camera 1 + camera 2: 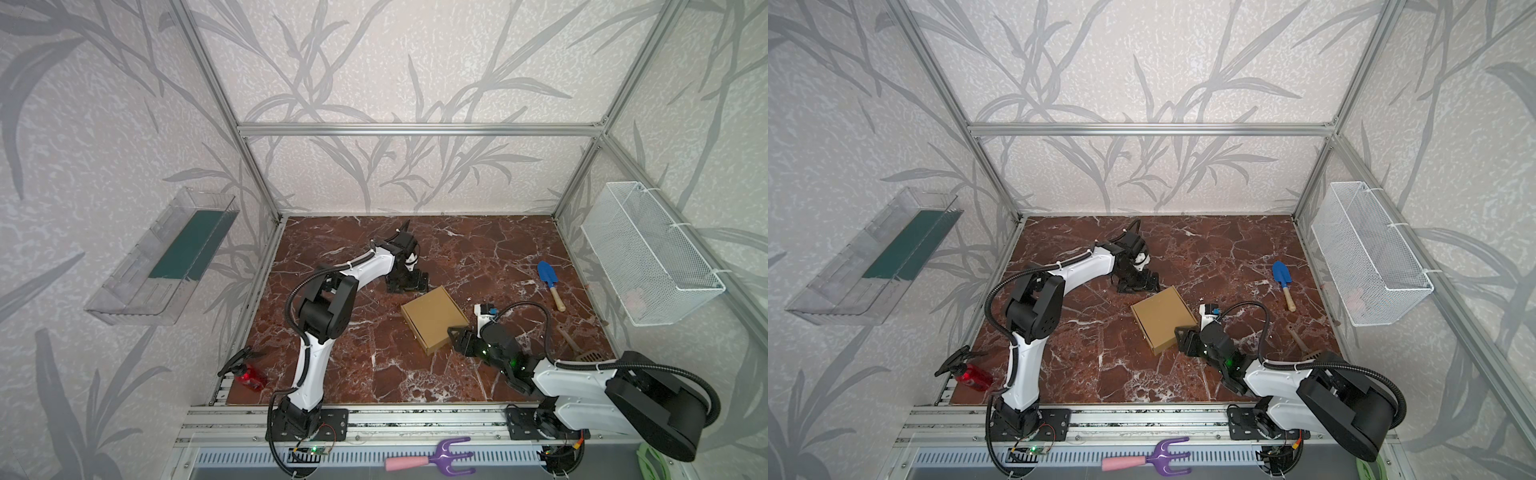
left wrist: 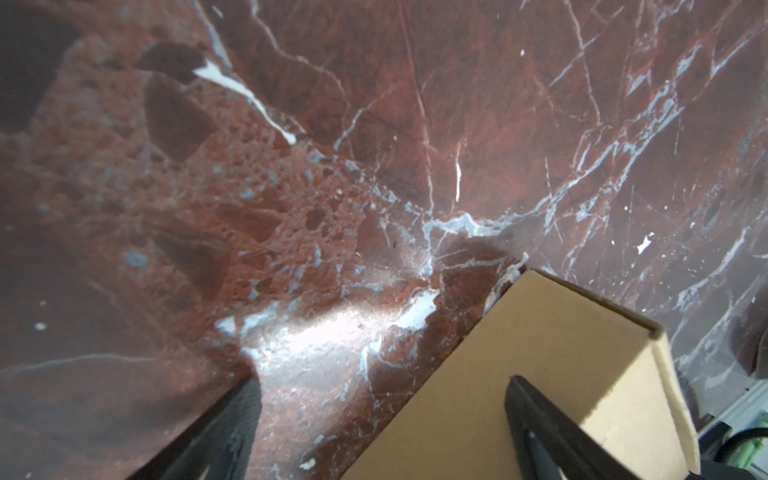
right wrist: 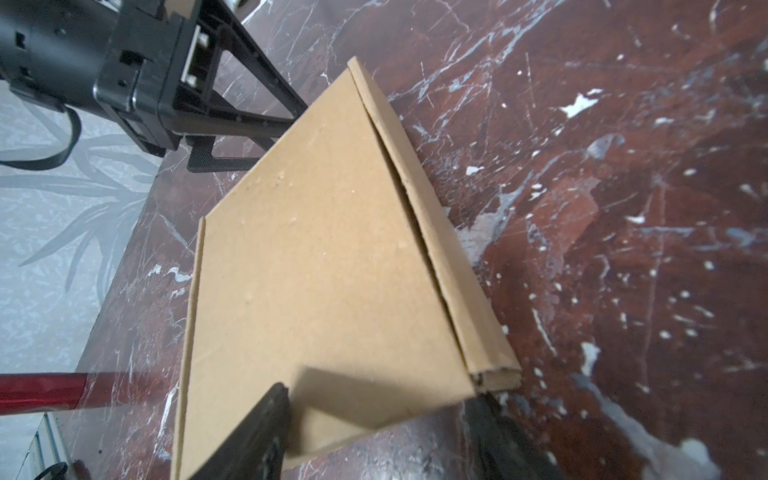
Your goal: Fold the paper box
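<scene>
Midday light, the paper box (image 1: pixel 434 318) lies closed and flat on the red marble table (image 1: pixel 478 249), near its middle, turned corner-on in both top views. At its far corner sits the left gripper (image 1: pixel 409 284), jaws spread wide and empty; the left wrist view has one finger (image 2: pixel 540 424) over the lid, its mate over bare marble. At the near right corner is the right gripper (image 1: pixel 459 336), jaws parted, gripping nothing, one finger (image 3: pixel 257 432) above the lid, the other beside the box's side wall. A blue trowel (image 1: pixel 549 282) lies well apart, toward the right wall.
</scene>
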